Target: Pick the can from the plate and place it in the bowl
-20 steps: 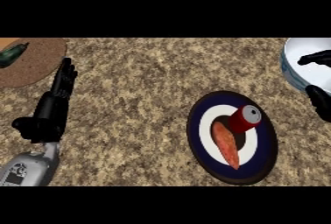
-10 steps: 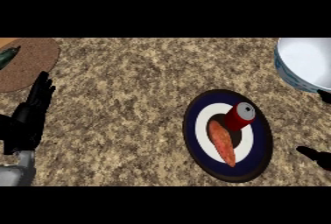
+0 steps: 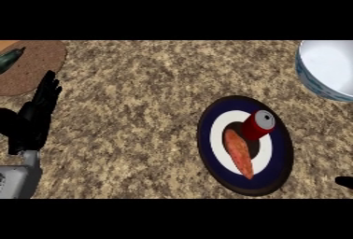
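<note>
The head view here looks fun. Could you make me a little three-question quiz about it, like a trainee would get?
1. True or false: the red can already sits in the white bowl.
2. What lies beside the can on the dark blue plate? A) a spoon B) an orange carrot-like piece C) a cup
3. Fill in: the left hand shows at the view's ____ edge, fingers straight.

Key
1. False: the can stands on the plate, and the bowl is apart at the upper right.
2. B: the orange piece lies just left of and below the can.
3. Left.
</note>
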